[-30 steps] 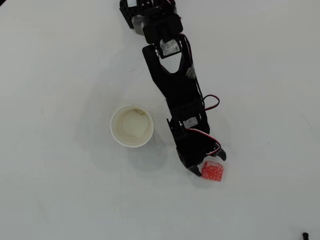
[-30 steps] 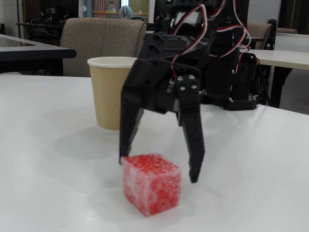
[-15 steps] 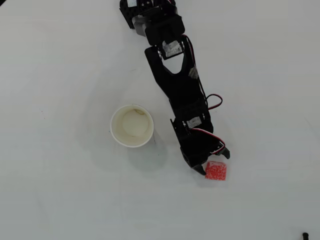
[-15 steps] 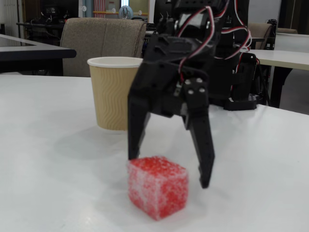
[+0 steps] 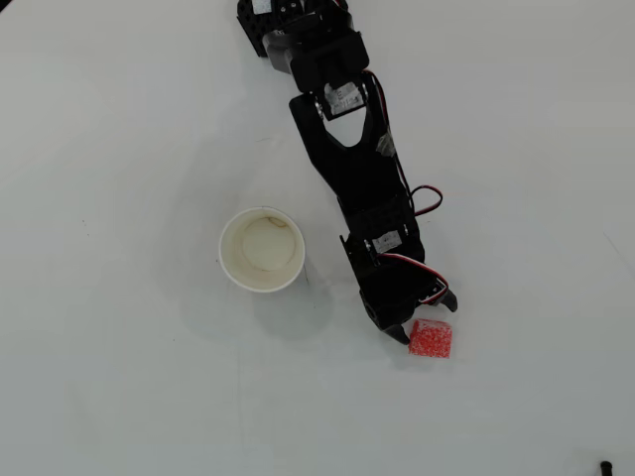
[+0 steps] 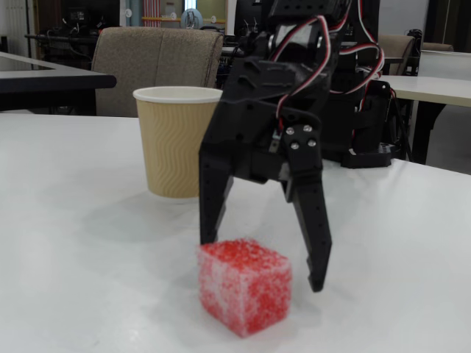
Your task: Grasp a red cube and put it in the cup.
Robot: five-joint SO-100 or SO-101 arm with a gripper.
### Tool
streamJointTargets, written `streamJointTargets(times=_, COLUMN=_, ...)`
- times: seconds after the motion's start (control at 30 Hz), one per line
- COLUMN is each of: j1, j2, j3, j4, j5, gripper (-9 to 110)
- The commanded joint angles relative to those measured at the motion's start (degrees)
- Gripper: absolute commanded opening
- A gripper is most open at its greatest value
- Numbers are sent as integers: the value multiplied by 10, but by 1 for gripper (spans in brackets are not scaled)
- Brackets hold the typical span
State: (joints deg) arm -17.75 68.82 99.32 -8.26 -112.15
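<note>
The red cube (image 5: 431, 338) lies on the white table, speckled with white flecks, below and to the right of the cup (image 5: 262, 250) in the overhead view. My gripper (image 5: 425, 319) is open just behind the cube, with one fingertip at its left edge and the other up to its right. In the fixed view the cube (image 6: 244, 285) sits in front of the open gripper (image 6: 263, 263), whose black fingers (image 6: 313, 220) reach down to the table on either side of its far half. Further back on the left stands the tan ribbed cup (image 6: 175, 143), white-rimmed and upright.
The black arm (image 5: 352, 164) runs from its base (image 5: 298, 25) at the top edge diagonally down to the cube. A small dark object (image 5: 604, 464) lies at the lower right corner. A chair (image 6: 158, 59) and other tables stand beyond the table.
The gripper has swung slightly sideways, and the cube has shifted a little with it, to the right in both views. The jaws stay open.
</note>
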Motion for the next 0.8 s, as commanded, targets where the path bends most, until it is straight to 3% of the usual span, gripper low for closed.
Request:
streamJointTargets(times=0.0, j1=-5, j2=15, j3=-56, j4=1, j5=4, gripper=30)
streamJointTargets(times=0.77, j1=25, j2=-98, j3=-183, j4=-6, j5=-9, gripper=30)
